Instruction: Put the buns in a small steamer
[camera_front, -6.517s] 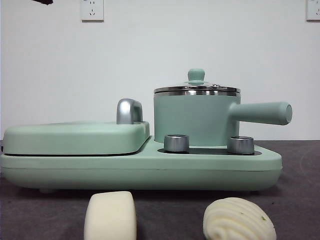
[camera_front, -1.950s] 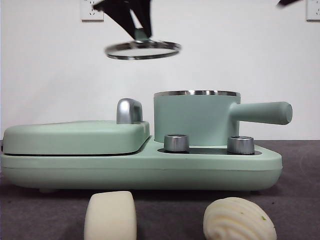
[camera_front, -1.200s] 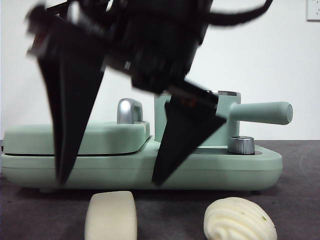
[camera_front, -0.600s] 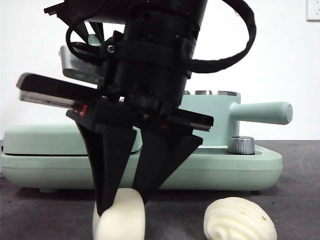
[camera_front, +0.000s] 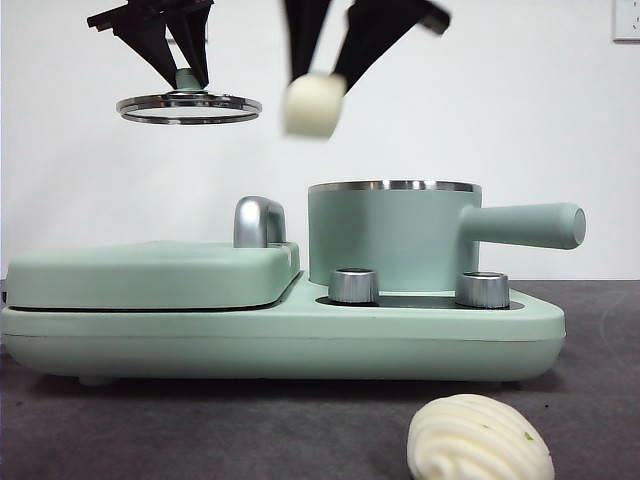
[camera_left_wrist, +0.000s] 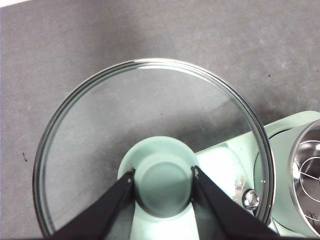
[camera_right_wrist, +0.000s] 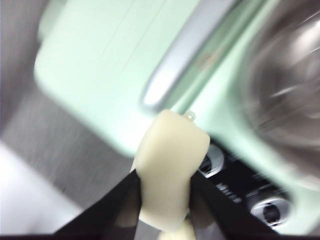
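We see the smooth bun (camera_front: 313, 105) hanging long axis upright, high above the pot's (camera_front: 390, 240) near-left rim, pinched at its sides by the right gripper (camera_right_wrist: 164, 186), which reaches down at a slant. The ridged bun (camera_front: 479, 440) lies on the table (camera_front: 600, 400). The left gripper (camera_left_wrist: 163, 176) clamps the lid's (camera_front: 188, 105) knob (camera_left_wrist: 163, 183), level above the griddle (camera_front: 150, 275).

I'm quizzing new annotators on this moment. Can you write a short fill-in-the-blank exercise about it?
1. The left gripper holds the glass lid by its green ____.
2. The right gripper holds the ____ bun in the air.
3. The ridged bun lies on the ____.
4. The small steamer has no ____ on it.

Missing words: knob; smooth; table; lid
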